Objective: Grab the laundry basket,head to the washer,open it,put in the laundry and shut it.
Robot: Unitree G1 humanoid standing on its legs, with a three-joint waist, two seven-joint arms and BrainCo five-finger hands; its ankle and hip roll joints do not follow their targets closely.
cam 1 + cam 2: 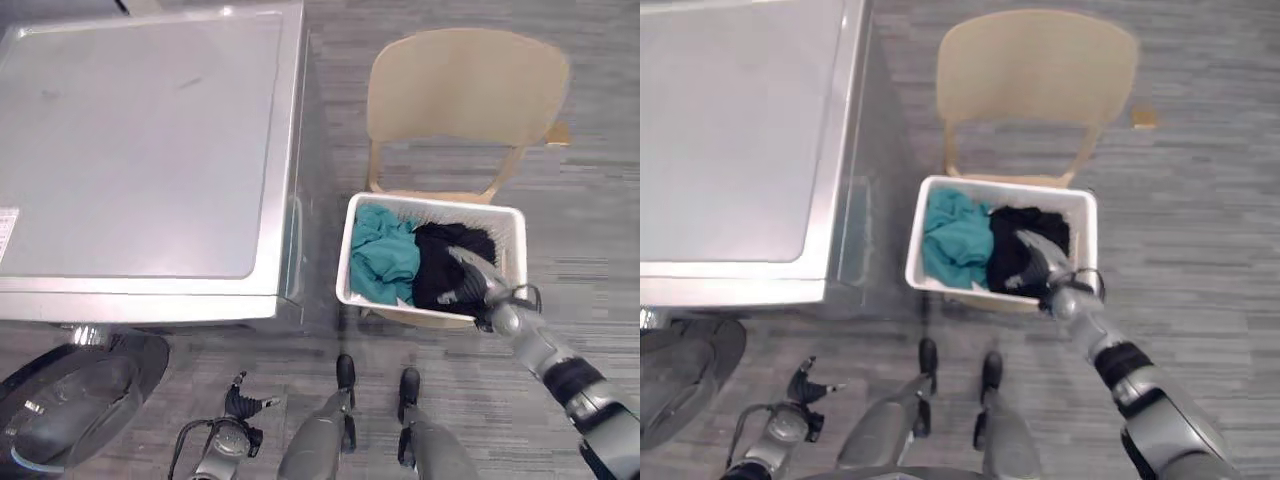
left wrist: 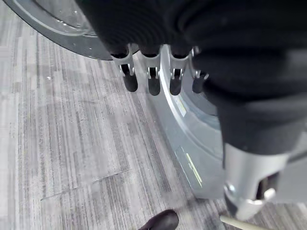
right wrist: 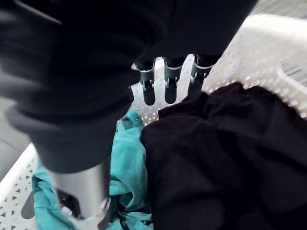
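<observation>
Grey wood-grain floor (image 1: pixel 600 180) runs under everything. The silver washer (image 1: pixel 140 150) fills ten o'clock, its round door (image 1: pixel 70 400) swung wide at seven. Near the centre the white laundry basket (image 1: pixel 515 235) sits on a tan chair (image 1: pixel 465 85), holding teal cloth (image 1: pixel 385 250) and black cloth (image 1: pixel 450 250). The right hand (image 1: pixel 478 275) hovers over the black cloth, fingers straight. The left hand (image 1: pixel 240 402) hangs low at six, fingers relaxed, grasping nothing.
</observation>
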